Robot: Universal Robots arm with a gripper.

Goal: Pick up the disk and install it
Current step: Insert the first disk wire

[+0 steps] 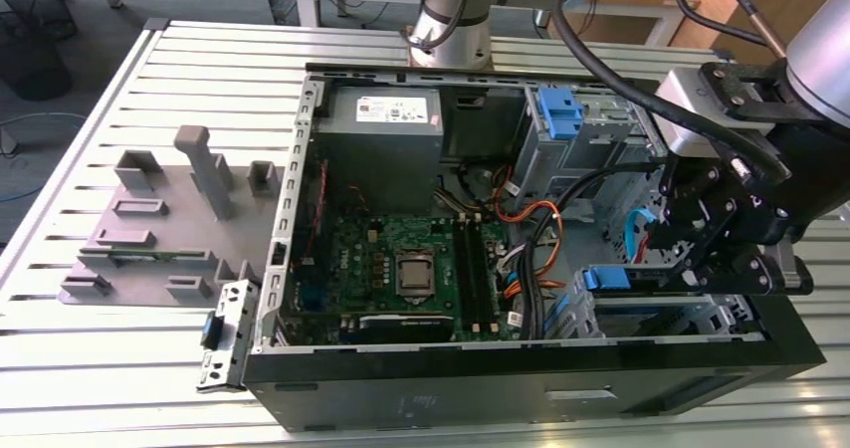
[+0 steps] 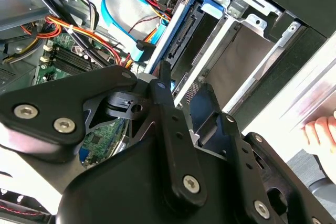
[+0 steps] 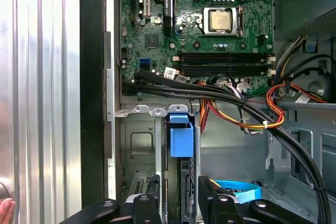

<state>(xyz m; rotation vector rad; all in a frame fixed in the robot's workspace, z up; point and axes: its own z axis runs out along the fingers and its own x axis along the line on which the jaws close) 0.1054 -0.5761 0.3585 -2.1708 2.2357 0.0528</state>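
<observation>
The disk (image 1: 618,279) stands on edge in the metal drive cage (image 1: 651,319) at the near right corner of the open computer case. Its blue rail and tab point toward the motherboard. My gripper (image 1: 707,274) hangs over that cage. In the first wrist view the disk (image 3: 181,142) runs edge-on between the two black fingers, one finger (image 3: 147,205) close on each side, and my gripper (image 3: 179,203) looks open around it. In the second wrist view the disk (image 2: 181,40) sits in its slot beside a blue flat cable, with my gripper (image 2: 186,103) at its near end.
The motherboard (image 1: 398,269), a grey power-supply box (image 1: 378,119) and an upright blue latch (image 1: 560,110) fill the case. Black and orange cables (image 3: 236,108) cross beside the cage. A grey fixture (image 1: 173,219) lies on the slatted table. A person's fingertips (image 2: 320,132) rest outside the case wall.
</observation>
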